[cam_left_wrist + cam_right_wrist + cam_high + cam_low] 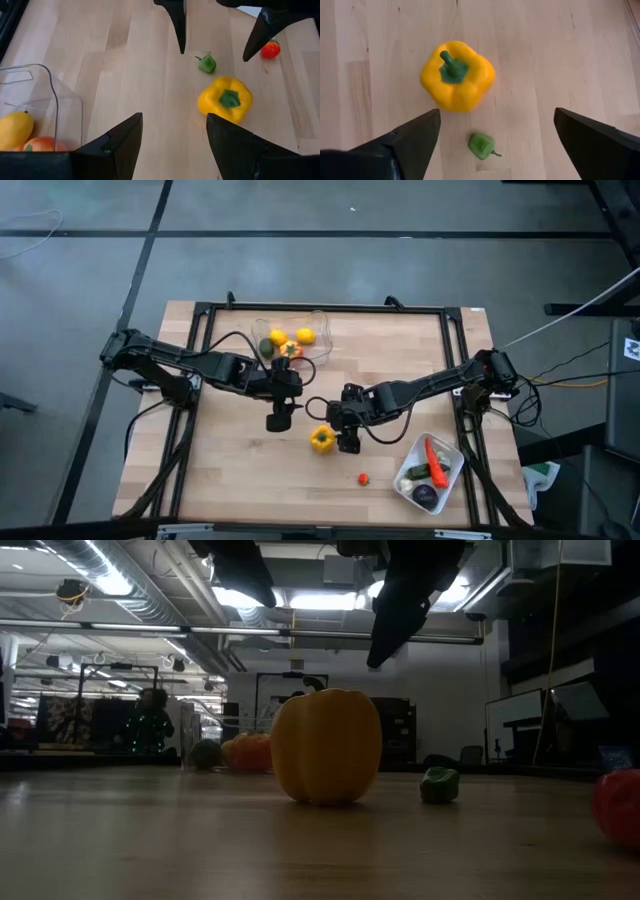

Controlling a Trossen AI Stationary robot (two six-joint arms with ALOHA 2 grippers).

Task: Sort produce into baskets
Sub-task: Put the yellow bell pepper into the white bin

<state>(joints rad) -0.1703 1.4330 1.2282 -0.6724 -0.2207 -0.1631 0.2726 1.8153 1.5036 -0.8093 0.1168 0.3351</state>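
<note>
The right gripper (349, 446) hangs over the middle of the wooden table (240, 470). Its two dark fingers (405, 145) are spread wide and hold nothing. The yellow pepper (457, 75) stands just ahead of the fingers, near the one on that side, not touching them. It sits upright with its green stem on top. A small green piece (481, 145) lies on the wood between the two fingers, closer to the pepper than to the other finger. It touches neither the pepper nor the fingers.

The left gripper (279, 420) hangs a little way off, on the other side of the pepper. Its fingers (117, 147) are partly open and empty. The pepper lies ahead of it, near one finger. Just behind this gripper is the clear tub (316, 323), with a yellow lemon (306, 335) and an orange tomato (42, 144) inside. There seem to be more pieces in the tub: another yellow fruit and a dark green oval piece.

A small red piece (363, 478) lies on the table, past the right gripper. Beside it, near the table corner, is the white tray (405, 489). It holds a red carrot-like piece (434, 458), a purple ball (426, 495) and some green bits.
</note>
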